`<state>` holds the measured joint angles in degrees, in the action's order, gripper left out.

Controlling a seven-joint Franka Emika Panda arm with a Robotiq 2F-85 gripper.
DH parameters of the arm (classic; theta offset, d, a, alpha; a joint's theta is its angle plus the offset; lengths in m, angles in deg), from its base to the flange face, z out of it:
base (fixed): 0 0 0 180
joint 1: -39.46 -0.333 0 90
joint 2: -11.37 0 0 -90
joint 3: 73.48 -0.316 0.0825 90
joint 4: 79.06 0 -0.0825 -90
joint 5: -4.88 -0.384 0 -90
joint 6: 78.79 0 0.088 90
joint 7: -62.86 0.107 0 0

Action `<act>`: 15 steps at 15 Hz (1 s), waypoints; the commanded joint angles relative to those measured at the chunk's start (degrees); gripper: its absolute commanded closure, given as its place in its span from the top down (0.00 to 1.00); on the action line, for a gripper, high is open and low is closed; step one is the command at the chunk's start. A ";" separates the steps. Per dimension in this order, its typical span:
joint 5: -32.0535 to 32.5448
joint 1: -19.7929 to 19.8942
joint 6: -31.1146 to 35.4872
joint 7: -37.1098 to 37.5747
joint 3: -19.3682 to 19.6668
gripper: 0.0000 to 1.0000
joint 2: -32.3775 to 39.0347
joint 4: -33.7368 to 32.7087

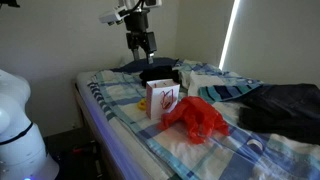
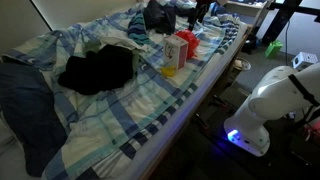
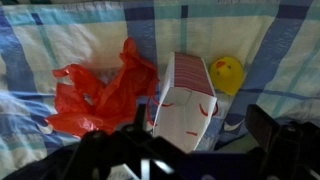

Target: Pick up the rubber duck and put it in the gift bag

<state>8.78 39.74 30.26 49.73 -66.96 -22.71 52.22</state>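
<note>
A small yellow rubber duck [image 3: 227, 73] lies on the plaid bed sheet, right beside the white gift bag with red markings [image 3: 185, 95]. In an exterior view the duck shows as a yellow spot [image 2: 168, 70] at the foot of the bag [image 2: 172, 52]. The bag stands upright in an exterior view [image 1: 162, 98]. My gripper [image 3: 197, 128] is open and empty, its dark fingers at the bottom of the wrist view. It hangs well above the bed, roughly over the bag [image 1: 140, 42].
A crumpled red plastic bag [image 3: 100, 90] lies against the gift bag's other side [image 1: 195, 118]. Dark clothes are piled on the bed [image 2: 100, 68] [image 1: 285, 105]. A white robot body [image 2: 275, 95] stands beside the bed edge.
</note>
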 commanded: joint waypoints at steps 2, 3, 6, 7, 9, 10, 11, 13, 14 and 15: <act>-0.15 0.24 -0.11 -0.11 -0.19 1.00 0.06 -0.13; -0.33 -0.02 0.00 -0.27 -0.30 1.00 0.20 -0.28; -1.07 -1.38 0.06 -0.79 -1.17 1.00 1.49 -1.19; -1.11 -1.84 0.13 -0.92 -1.60 1.00 1.86 -1.31; -1.67 -3.37 0.14 -1.74 -2.34 1.00 2.92 -1.55; -1.77 -4.08 0.26 -2.23 -2.66 1.00 3.48 -1.53; -1.92 -4.71 0.52 -2.62 -2.86 1.00 3.84 -0.83; -2.94 -6.22 0.05 -4.10 -2.93 1.00 5.32 -0.76; -3.46 -6.86 -0.28 -5.34 -2.97 1.00 6.06 -0.74; -3.87 -7.24 -0.57 -6.36 -3.03 1.00 6.72 -0.79</act>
<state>6.67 33.51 30.37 47.09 -69.92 -18.34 52.17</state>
